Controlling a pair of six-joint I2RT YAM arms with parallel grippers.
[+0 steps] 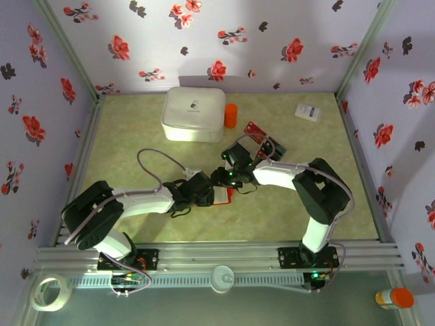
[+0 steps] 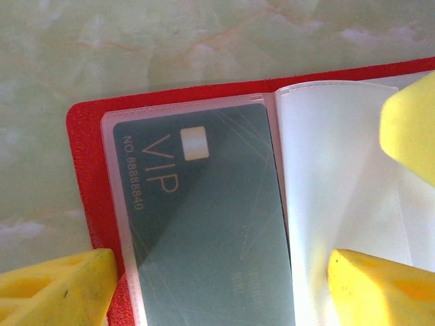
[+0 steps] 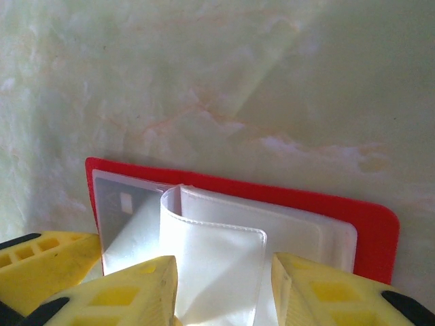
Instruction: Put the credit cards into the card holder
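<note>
Open red card holder (image 3: 370,227), pale sleeve (image 3: 217,261) between parted jaws

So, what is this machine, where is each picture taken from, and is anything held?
Two robot arms are bolted to a table. One picture looks down from above; the other two come from cameras on the wrists, so the yellow blocks are gripper fingers. On the table lie a white rounded box, an orange cylinder, a small white box and cards. In the middle lies the open red card holder, a grey VIP card in its sleeve. The left gripper and right gripper stand open over it, seemingly holding nothing.
</note>
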